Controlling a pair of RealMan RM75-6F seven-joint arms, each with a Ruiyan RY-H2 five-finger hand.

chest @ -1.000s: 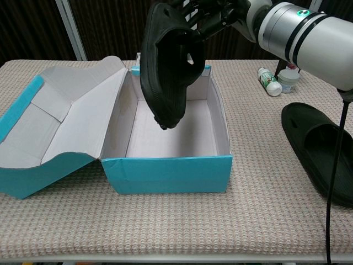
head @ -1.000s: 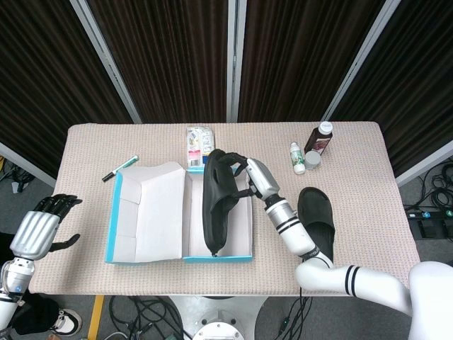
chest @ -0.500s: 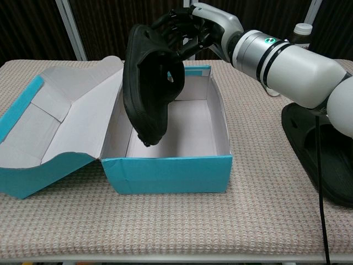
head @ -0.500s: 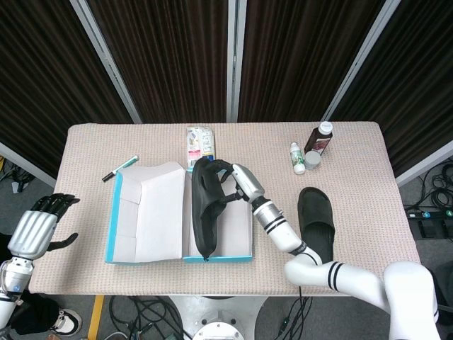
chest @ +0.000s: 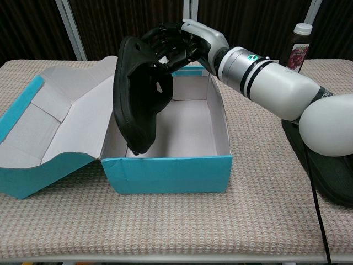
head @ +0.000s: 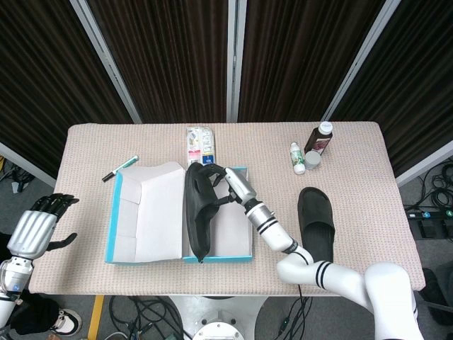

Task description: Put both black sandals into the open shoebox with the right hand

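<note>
Right robot hand, grasping one black sandal, has carried it leftward and lower above the shoebox (other sandal still outside).

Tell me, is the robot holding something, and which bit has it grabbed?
Yes. The right hand grips a black sandal by its strap end, so it hangs tilted over the open shoebox. The left hand holds nothing.

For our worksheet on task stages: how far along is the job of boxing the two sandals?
Done: nothing is boxed yet. In hand: the right hand grips the first sandal by its strap, tilted on edge, its low end still above the left side of the open shoebox. Left: release it inside, then fetch the second sandal, lying on the table right of the box.
</note>
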